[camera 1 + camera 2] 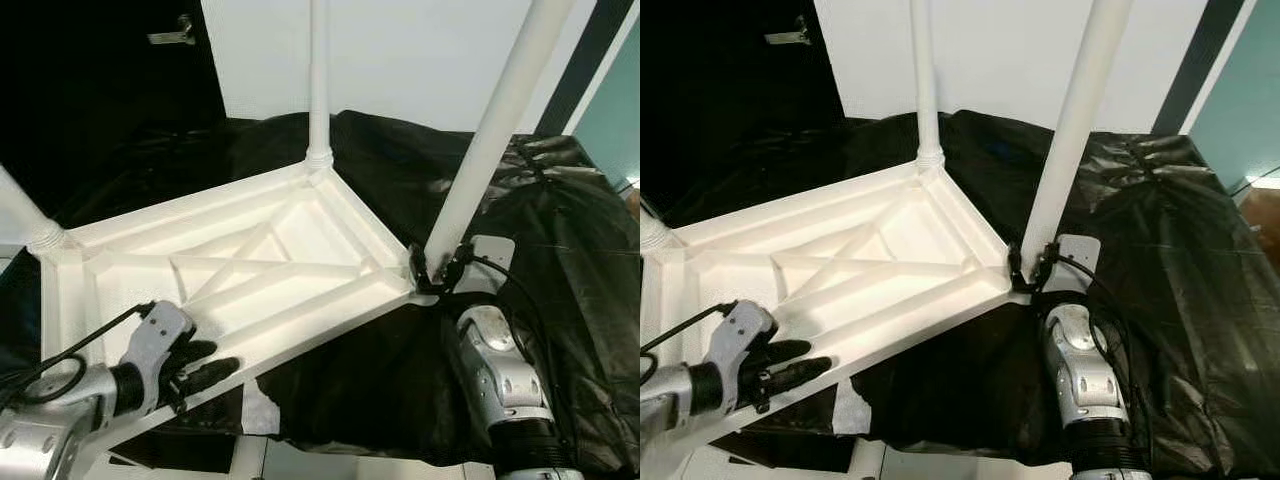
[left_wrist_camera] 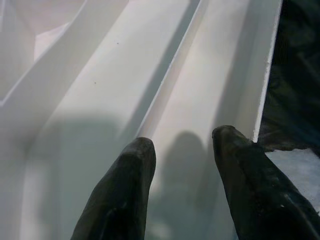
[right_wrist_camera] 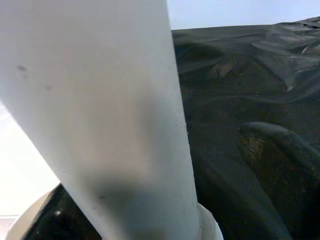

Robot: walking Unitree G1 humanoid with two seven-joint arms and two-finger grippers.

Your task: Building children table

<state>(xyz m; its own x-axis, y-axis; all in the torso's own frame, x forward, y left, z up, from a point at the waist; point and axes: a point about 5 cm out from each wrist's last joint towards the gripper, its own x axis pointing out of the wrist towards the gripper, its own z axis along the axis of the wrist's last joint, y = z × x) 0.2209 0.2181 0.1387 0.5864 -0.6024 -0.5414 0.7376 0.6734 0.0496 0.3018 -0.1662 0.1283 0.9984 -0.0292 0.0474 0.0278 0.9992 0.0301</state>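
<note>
Right claw (image 1: 432, 268) sits just right of centre in the left eye view, its black fingers open around the foot of a white leg (image 1: 495, 130) where it meets the near right corner of the upside-down tabletop (image 1: 240, 265); the tabletop lies ribbed side up across the middle and left of the frame on a black cover (image 1: 560, 230). Another leg (image 1: 318, 75) stands upright at the far corner, top centre, and a third (image 1: 22, 215) leans out at the left edge. Lower left, the left claw (image 1: 205, 362) rests on the tabletop's near rim, fingers a little apart and pinching nothing. From the right eye view the same layout holds, that leg (image 1: 1070, 120) slanting to the top of the frame. Through the left wrist view two black fingertips (image 2: 130, 165) lie spread over a rib of the white plastic. At the right wrist the leg (image 3: 110, 115) fills the left of the frame, with one finger (image 3: 280, 150) at lower right. I judge the plastic light, stiff and smooth, so likely slippery; gripping the leg low by its socket gives the best control, with the rim the place to steady the tabletop.
</note>
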